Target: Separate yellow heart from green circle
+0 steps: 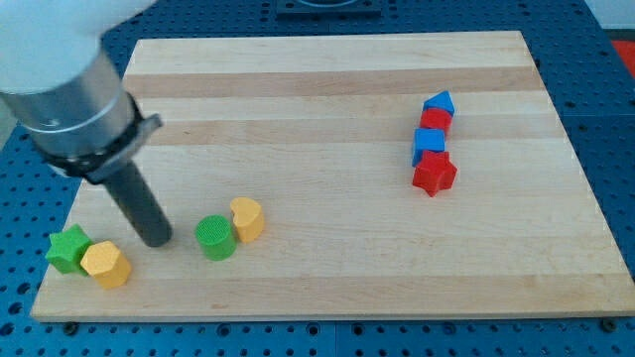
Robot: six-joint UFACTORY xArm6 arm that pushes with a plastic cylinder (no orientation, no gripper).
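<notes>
The yellow heart (pixel 247 218) sat near the worktop's (pixel 327 99) bottom edge, left of centre, touching the green circle (pixel 215 237) at its lower left. The pair formed a short line slanting up toward the view's right. Which way the heart pointed could not be made out, and no long axis showed on so squat a block.

The arm carried no claw, only a dark rod, so nothing was open, closed or held. The tip (pixel 157 240) rested on the worktop just left of the green circle, with a narrow gap between them, touching no block. Further left, a yellow block (pixel 106 264) and a green star (pixel 68 248) lay touching each other by the bottom-left corner.

Well apart, toward the view's right, four blocks stood in a touching column: a blue triangle (pixel 439 102) at the top, a red block (pixel 435 120), a blue cube (pixel 428 143), and a red star (pixel 434 174) at the bottom.
</notes>
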